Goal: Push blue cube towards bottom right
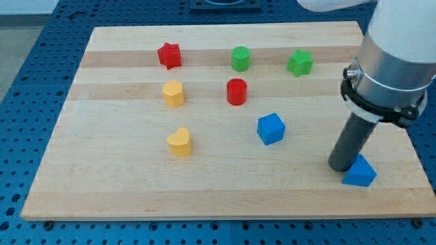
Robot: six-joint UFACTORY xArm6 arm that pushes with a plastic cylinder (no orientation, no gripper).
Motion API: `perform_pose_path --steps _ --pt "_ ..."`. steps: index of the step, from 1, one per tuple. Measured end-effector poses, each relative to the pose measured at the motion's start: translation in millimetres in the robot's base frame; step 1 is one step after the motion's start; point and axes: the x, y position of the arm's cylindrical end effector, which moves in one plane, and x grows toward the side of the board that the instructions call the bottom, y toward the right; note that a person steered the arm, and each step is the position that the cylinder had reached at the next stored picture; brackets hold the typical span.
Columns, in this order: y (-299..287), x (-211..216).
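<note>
Tip [338, 167]: right, touching the blue triangular block [359, 171]; you have no hand to judge.
Risk: blue cube [270, 128] sits left; you shove the wrong block.

The board [225, 184] under my tip [338, 167] is pale, smooth wood with visible grain. Left of my tip, the blue cube [270, 128] looks like matt plastic. The rod is dark and matt.

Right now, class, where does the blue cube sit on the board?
The blue cube sits right of centre, below-right of the red cylinder and left of my tip.
</note>
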Motion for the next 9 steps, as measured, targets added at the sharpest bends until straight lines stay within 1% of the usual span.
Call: perform_pose_path --steps 2,3,4,5,6,7,9 --pt "6 10" --pt "1 -7" --pt "-12 -45" --pt "-50 -82" --pt "-100 -97" --pt "-139 -105" --pt "-176 -104"
